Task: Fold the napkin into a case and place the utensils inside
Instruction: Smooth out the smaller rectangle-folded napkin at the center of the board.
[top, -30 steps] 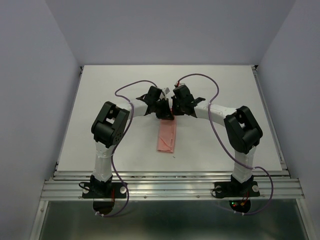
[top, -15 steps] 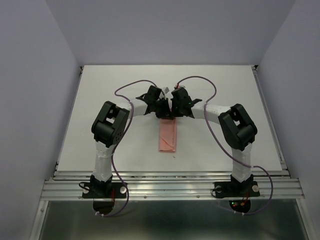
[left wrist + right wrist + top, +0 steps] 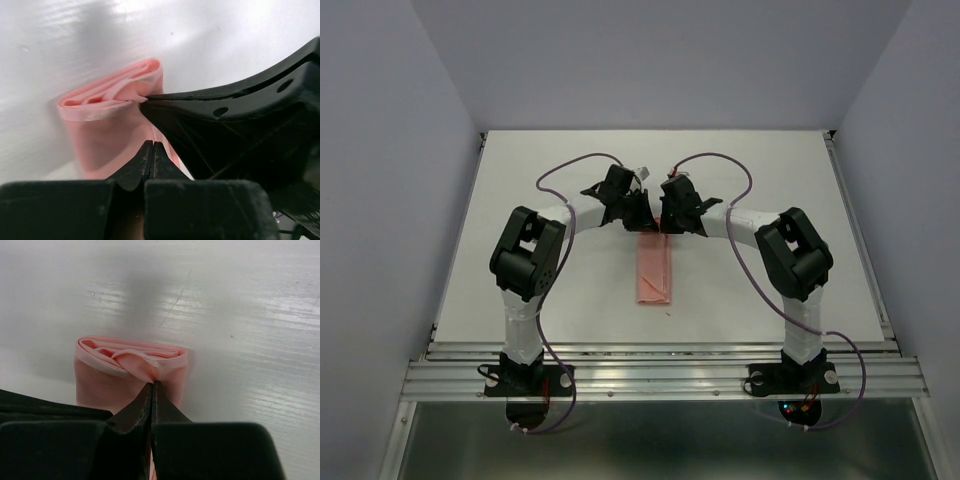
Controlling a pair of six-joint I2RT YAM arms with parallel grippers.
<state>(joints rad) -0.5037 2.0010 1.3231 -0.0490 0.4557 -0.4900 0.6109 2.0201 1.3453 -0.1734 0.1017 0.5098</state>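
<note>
The napkin lies as a narrow salmon-pink case (image 3: 654,270) at the table's middle, long axis toward me. Both grippers meet at its far end. My right gripper (image 3: 663,226) is shut on an upper layer at the strip's open end (image 3: 152,383), and the layers there bulge up (image 3: 131,356). My left gripper (image 3: 644,222) is shut with its tips on the cloth (image 3: 152,144), and a crease runs from the tips. The right gripper's finger (image 3: 225,120) crosses the left wrist view, pinching the folded end (image 3: 115,92). The utensils are out of view.
The white table (image 3: 520,200) spreads round the strip, with grey walls on three sides. Purple cables (image 3: 560,178) loop above both arms. A metal rail (image 3: 660,375) runs along the near edge.
The left arm's elbow has swung left and its gripper has shifted slightly up and left. The strip has gone from slightly tilted to straight. The right gripper stays at the strip's far end.
</note>
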